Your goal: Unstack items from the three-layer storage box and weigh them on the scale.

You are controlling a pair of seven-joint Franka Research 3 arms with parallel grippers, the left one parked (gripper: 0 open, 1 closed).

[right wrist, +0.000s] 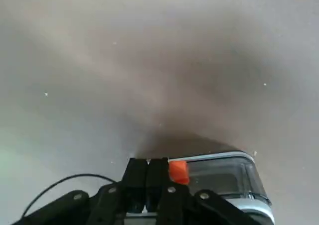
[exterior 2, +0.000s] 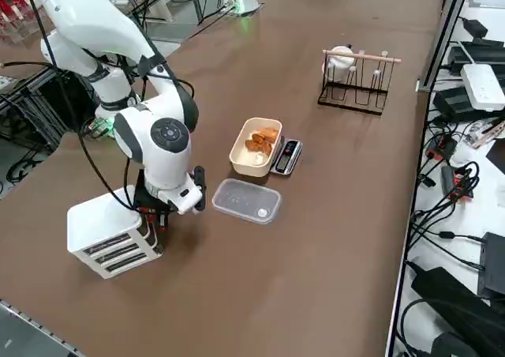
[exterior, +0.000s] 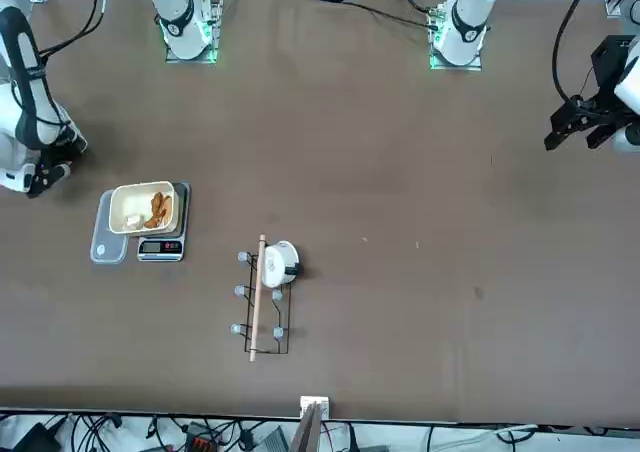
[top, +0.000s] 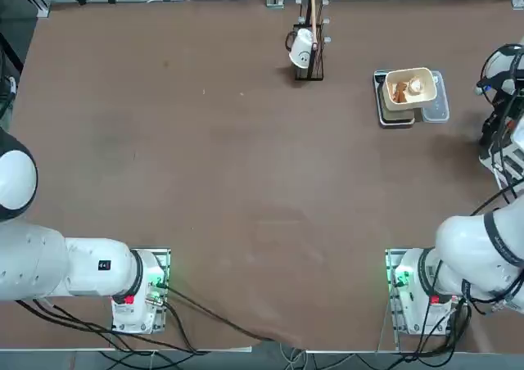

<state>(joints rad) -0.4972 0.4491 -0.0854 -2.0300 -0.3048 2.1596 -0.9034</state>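
From the right side view I see the white storage box (exterior 2: 112, 234) below my right gripper (exterior 2: 177, 207); the wrist view alone shows its fingers (right wrist: 158, 177) together, beside the orange part (right wrist: 178, 171).

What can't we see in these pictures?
- What is inside the white storage box: its walls and the robot's right arm cover it in the right side view.
- The scale's number: too small in the front view.
- The scale's top: mostly under the cream tub, front view.
- The right gripper in the top view: cut off by the picture's edge.
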